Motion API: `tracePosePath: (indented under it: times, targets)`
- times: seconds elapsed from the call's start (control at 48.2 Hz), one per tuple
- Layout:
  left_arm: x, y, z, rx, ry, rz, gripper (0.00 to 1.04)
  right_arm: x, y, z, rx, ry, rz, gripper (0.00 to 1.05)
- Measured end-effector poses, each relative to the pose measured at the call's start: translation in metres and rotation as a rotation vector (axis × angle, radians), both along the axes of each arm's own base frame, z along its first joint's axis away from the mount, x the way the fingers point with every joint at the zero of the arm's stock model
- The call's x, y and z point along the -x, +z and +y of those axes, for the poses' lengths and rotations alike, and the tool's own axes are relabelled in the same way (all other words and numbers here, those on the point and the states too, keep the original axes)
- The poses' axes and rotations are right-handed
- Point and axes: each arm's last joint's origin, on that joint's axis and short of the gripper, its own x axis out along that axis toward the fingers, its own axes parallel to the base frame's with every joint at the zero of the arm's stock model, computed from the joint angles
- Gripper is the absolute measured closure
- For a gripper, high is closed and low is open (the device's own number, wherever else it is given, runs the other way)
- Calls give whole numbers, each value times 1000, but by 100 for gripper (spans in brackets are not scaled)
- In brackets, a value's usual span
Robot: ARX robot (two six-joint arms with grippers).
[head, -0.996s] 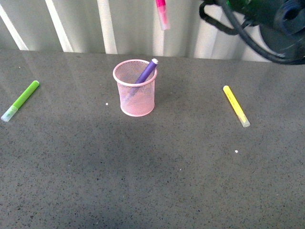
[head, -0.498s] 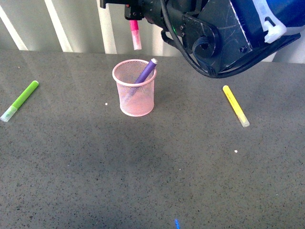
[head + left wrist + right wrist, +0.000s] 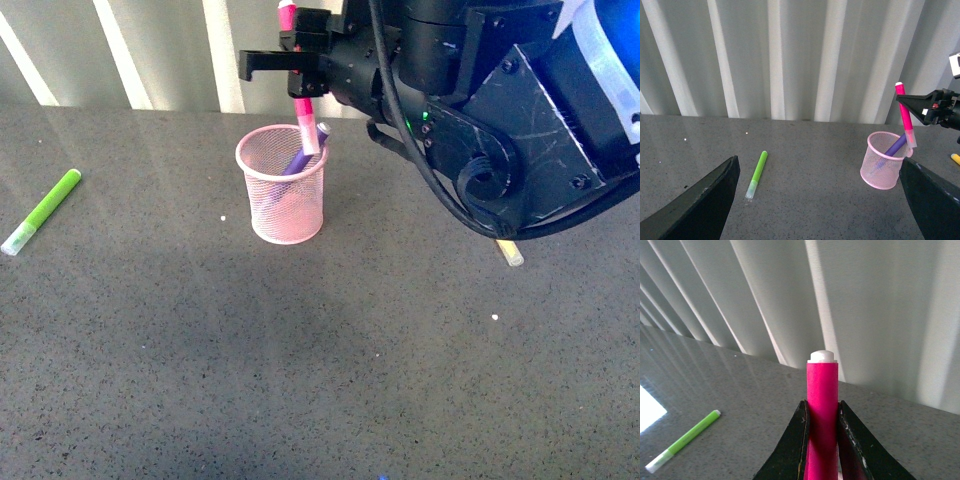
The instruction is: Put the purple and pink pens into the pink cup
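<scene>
Lowered since earlier, one pink pen [image 3: 303,116], near-upright with cap down, reaches the one pink cup [image 3: 285,215] rim beside one leaning purple pen [image 3: 896,146]; right claw [image 3: 821,410] pinches it, left claw [image 3: 817,161] gapes empty.

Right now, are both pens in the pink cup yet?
Almost. Done: the purple pen leans inside the pink cup. In hand: the right gripper is shut on the pink pen, holding it upright with its clear-capped end at the cup's rim. Left: lower it in and let go. The green pen lies on the table, not part of this job.
</scene>
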Motion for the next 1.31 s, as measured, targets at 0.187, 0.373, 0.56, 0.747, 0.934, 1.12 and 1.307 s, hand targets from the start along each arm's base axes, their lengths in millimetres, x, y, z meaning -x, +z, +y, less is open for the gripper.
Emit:
tracePosePath:
  times: [0.187, 0.373, 0.56, 0.747, 0.934, 1.12, 1.307]
  targets:
    - [0, 0, 0, 0, 0, 0, 7, -1, -4, -9, 16, -15, -3, 94]
    - [0, 0, 0, 0, 0, 0, 7, -1, -3, -9, 14, -17, -5, 94]
    - [0, 0, 0, 0, 0, 0, 7, -3, 2, -1, 5, -4, -23, 94]
    - [0, 0, 0, 0, 0, 0, 7, -7, -1, 6, 4, 0, -27, 94]
    - [0, 0, 0, 0, 0, 0, 7, -8, -12, 12, 16, 10, -3, 84]
    - [0, 0, 0, 0, 0, 0, 7, -10, -9, 14, 10, 10, -13, 52]
    - [0, 0, 0, 0, 0, 0, 7, -11, -8, 12, 3, 4, -17, 17]
